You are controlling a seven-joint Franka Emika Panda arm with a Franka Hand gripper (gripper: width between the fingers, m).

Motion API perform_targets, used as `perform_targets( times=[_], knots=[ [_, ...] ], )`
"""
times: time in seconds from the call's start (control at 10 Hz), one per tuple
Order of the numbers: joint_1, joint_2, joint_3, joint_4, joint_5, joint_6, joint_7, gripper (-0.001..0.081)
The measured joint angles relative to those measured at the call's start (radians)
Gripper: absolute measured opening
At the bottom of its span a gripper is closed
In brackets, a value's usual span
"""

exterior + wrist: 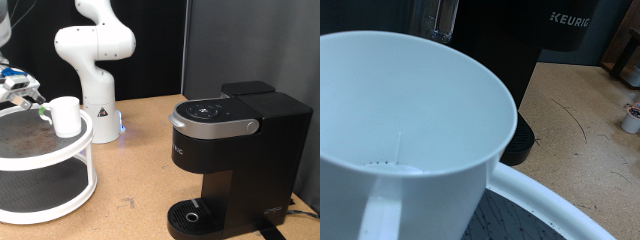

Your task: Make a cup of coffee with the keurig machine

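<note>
Gripper (40, 110) closing on the cup (66, 116) atop the white stand (60, 190) near the worktop's left edge; risking a slip or tip from shallow handle hold, well apart from the keurig machine (235, 160).

White cup on the stand, black Keurig well apart from it.

The small plain white cylindrical handled cup (66, 115) (410, 130) stands upright, mouth open, on the top tier of a round white two-tier stand (60, 150). The large black boxy Keurig coffee machine (235, 160) (535, 50), lid closed, with a silver-rimmed button top and round drip tray, stands upright on the table, well towards the exterior view's right of that stand.
</note>
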Motion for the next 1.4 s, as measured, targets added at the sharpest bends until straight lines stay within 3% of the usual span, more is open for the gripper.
perform_targets(
  times=[0.1, 0.2, 0.6, 1.0, 1.2, 1.3, 1.4],
  knots=[
    [0.012, 0.011, -0.008, 0.000, 0.000, -0.001, 0.000, 0.0599],
    [0.026, 0.027, -0.014, -0.001, 0.000, -0.001, 0.000, 0.0754],
    [0.066, 0.067, -0.039, -0.004, 0.015, 0.000, -0.007, 0.0805],
    [0.074, 0.068, -0.061, -0.005, 0.022, -0.003, -0.034, 0.0807],
    [0.077, 0.067, -0.073, -0.007, 0.022, -0.004, -0.054, 0.0576],
    [0.077, 0.067, -0.078, -0.007, 0.022, -0.006, -0.061, 0.0576],
    [0.077, 0.067, -0.082, -0.008, 0.022, -0.008, -0.067, 0.0375]
  ],
)
